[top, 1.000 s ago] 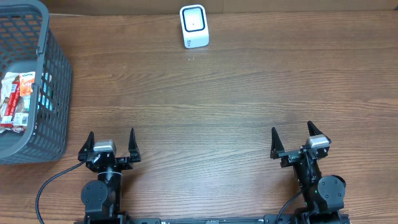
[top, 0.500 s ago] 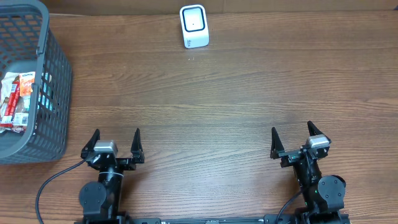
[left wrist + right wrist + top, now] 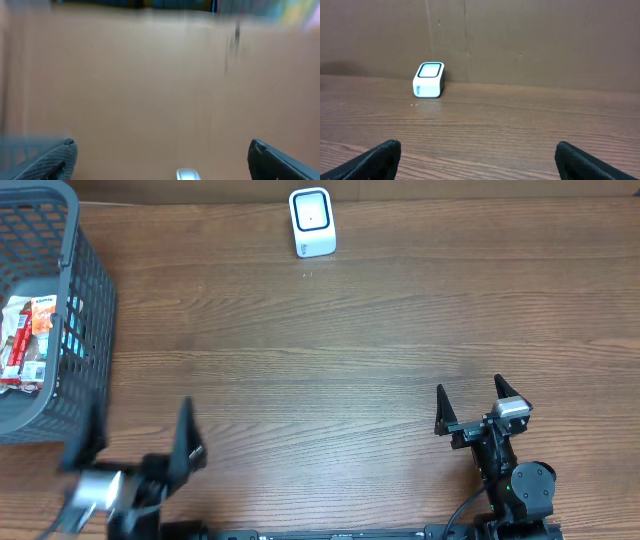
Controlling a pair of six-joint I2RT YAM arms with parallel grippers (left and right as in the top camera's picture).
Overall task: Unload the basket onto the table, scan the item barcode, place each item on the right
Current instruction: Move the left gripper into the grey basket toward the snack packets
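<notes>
Two grippers pictured at a wooden table (image 3: 330,340), both spread to their widest and holding nothing.

Seen from overhead on the left: left gripper (image 3: 140,420) smeared by motion, shifted left of where it sat half a second earlier and looming larger, so probably lifted off its rest. Matched by the left wrist view, blurred throughout, with two dark fingers (image 3: 280,160) readable at the bottom corners and the white scanner's top between them.

Seen on the right: right gripper (image 3: 469,395) parked near the front edge exactly as a second earlier, tips pointed toward the far side. Showed nothing between its fingers in the right wrist view either.

Found the item well apart from both arms: snack packets (image 3: 25,340) in red, white and orange wrappers, lying inside the grey mesh basket (image 3: 92,320) at the table's left edge. Could not read any barcode at this size.

Placed at the far edge, left of centre: a small white scanner (image 3: 312,222), upright, well apart from basket and arms.

Judged as the very start of the task: packets untouched, pickup and scan both ahead. Read the left arm's swing as the opening of a reach toward the basket, being the nearer arm to it.
</notes>
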